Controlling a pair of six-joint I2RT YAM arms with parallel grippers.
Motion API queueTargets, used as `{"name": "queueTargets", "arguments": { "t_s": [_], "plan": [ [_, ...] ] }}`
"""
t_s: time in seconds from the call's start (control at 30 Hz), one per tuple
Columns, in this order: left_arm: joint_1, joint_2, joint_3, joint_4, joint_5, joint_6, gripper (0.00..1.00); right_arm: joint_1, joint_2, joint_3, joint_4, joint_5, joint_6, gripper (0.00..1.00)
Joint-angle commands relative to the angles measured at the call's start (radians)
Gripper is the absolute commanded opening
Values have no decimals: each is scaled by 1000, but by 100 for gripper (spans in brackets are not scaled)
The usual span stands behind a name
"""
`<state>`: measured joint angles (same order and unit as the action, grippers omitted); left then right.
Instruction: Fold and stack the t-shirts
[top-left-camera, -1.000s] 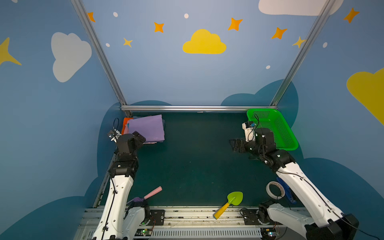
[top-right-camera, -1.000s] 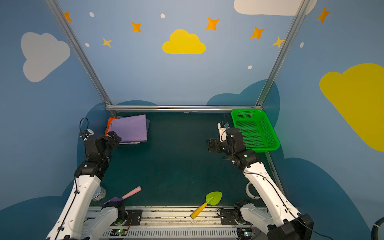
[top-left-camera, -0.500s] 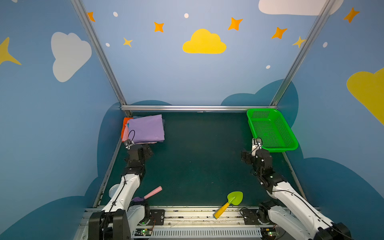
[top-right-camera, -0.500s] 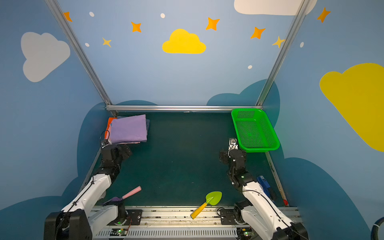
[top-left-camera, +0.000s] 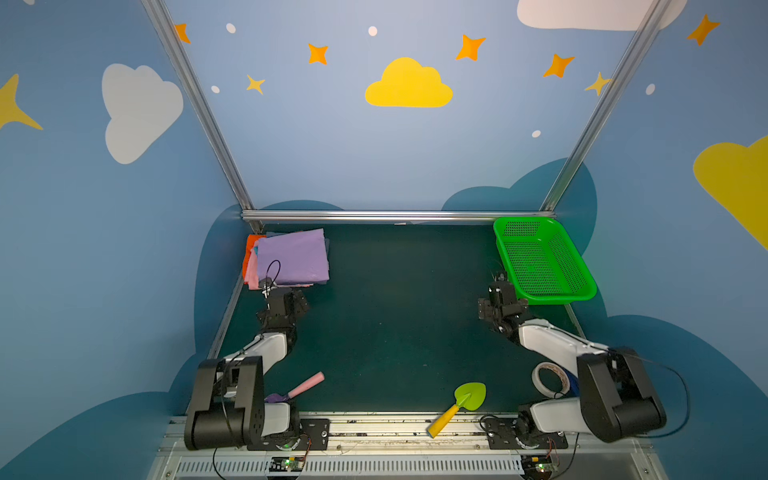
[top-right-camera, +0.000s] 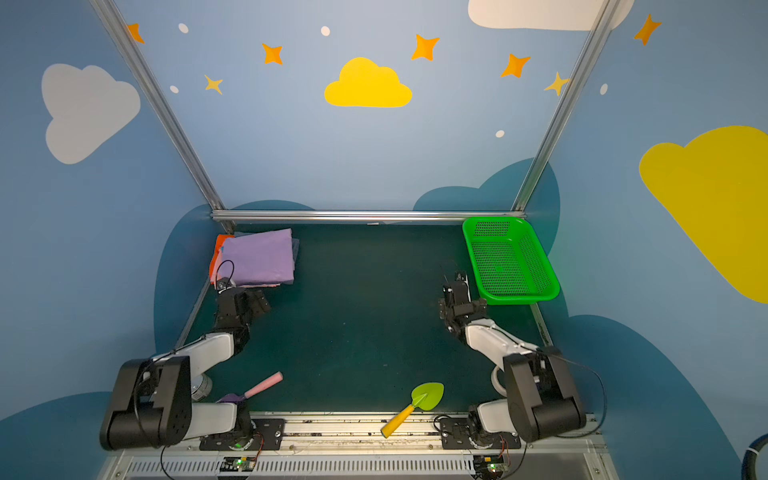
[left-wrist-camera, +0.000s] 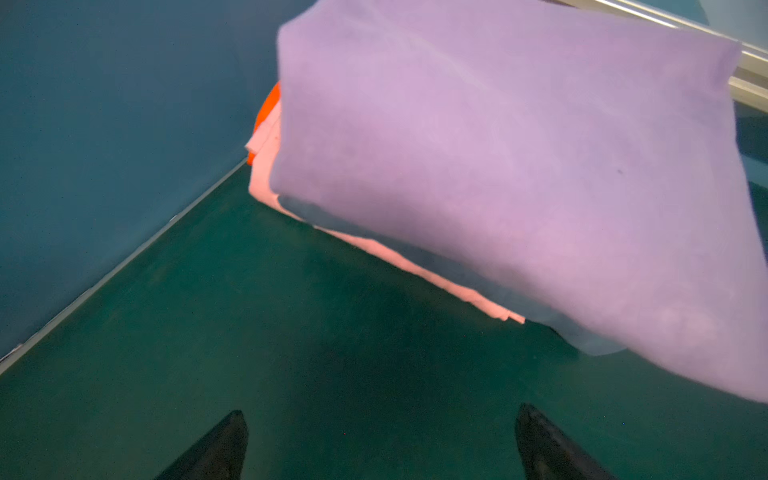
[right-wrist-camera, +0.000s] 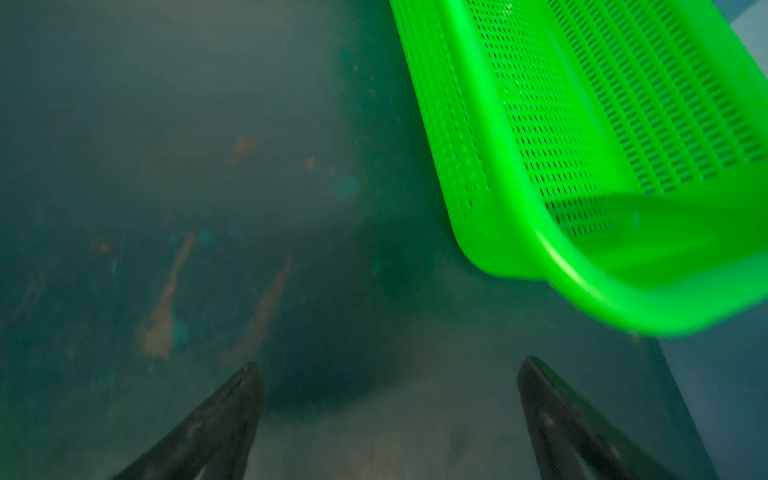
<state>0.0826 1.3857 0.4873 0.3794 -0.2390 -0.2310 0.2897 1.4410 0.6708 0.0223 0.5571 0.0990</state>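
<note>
The t-shirts lie folded in one stack (top-left-camera: 293, 257) (top-right-camera: 259, 257) in the back left corner of the dark green table. A lavender tee (left-wrist-camera: 519, 166) is on top, with grey-blue, pink (left-wrist-camera: 266, 166) and orange edges showing under it. My left gripper (top-left-camera: 300, 300) (top-right-camera: 258, 301) (left-wrist-camera: 380, 409) hovers low just in front of the stack, open and empty, not touching the cloth. My right gripper (top-left-camera: 496, 291) (top-right-camera: 455, 291) (right-wrist-camera: 390, 362) is open and empty over bare table, beside the near left corner of the green basket (top-left-camera: 552, 297) (top-right-camera: 519, 297) (right-wrist-camera: 623, 307).
The green basket at the back right holds nothing. Near the front edge lie a green trowel with a yellow handle (top-left-camera: 461, 405), a pink-handled purple scoop (top-left-camera: 299, 386) and a tape roll (top-left-camera: 548, 378). An aluminium rail (top-left-camera: 395, 215) bounds the back.
Both arms have raised their elbows high, with the forearms reaching forward and down over the table. The left gripper has drawn away from the stack and the right one from the basket. The stack has not moved.
</note>
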Motion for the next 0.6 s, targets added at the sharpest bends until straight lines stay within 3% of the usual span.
{"name": "queueTargets", "arguments": {
  "t_s": [0.0, 0.17, 0.27, 0.37, 0.47, 0.53, 0.57],
  "plan": [
    [6, 73, 68, 50, 75, 59, 100, -6, 98, 118, -64, 50, -34, 96],
    [-20, 103, 53, 126, 152, 122, 100, -16, 220, 213, -49, 21, -126, 96],
    [-30, 104, -29, 262, 227, 173, 100, -26, 221, 212, 19, -24, -124, 96],
    [-30, 157, -133, 525, 170, 121, 100, -84, 201, 181, 87, -161, -130, 96],
    [-31, 116, -84, 357, 173, 150, 100, -182, 145, 156, 56, -310, -19, 96],
    [-32, 135, -105, 437, 166, 121, 100, -237, 58, 32, 190, -434, -12, 96],
    [-32, 121, -90, 389, 175, 146, 100, -262, 15, -57, 285, -482, -9, 96]
  ]
}}
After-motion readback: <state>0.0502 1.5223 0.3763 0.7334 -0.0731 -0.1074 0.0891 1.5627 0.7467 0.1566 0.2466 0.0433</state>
